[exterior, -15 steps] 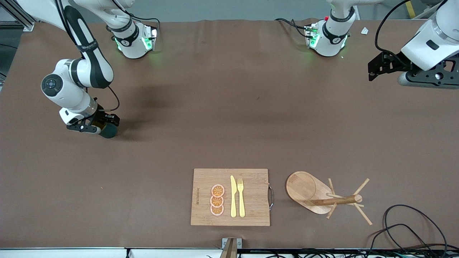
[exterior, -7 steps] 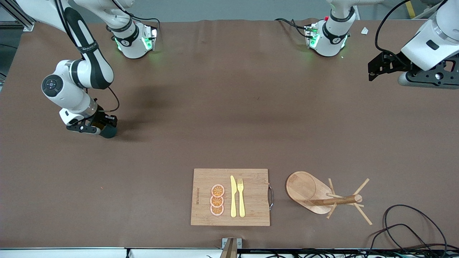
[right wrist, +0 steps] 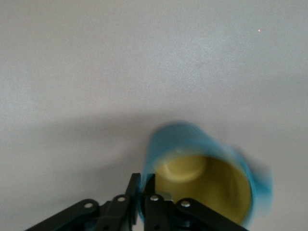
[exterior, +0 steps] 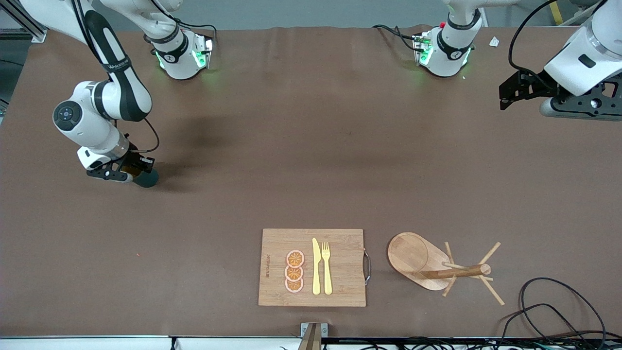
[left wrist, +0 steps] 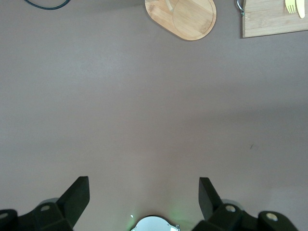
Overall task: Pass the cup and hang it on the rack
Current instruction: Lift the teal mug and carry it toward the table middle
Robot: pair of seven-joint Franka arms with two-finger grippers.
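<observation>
Right claw: the right claw [exterior: 127,171] is down at the right arm's end of the brown worktop [exterior: 311,160], and its fingers have just snapped together on the rim of the small dark teal mug with the yellowish-orange inside [right wrist: 202,180]. A second ago they stood well apart around that wall; now the wrist view shows them pinched on it, one finger inside, one outside.

Cup: the mug [exterior: 146,178] sits on the worktop, touching the claw, not yet lifted as far as I can tell. It looks blurred in the wrist view, so it may be shifting under the squeeze.

Left claw: the left claw [left wrist: 144,197] hangs wide open over the left arm's end of the worktop, holding nothing. That arm waits.

Rack: the light wooden mug tree with the oval base and thin pegs [exterior: 440,268] stands near the front camera, beside the rectangular bamboo cutting board [exterior: 340,267], well apart from the mug.

Meaning: the grasp looks made, so the pick-up step is about finished. Lift, hand-over to the left claw and hanging all remain.

Risk: a rim pinch is thin; the mug could swing or slip.
</observation>
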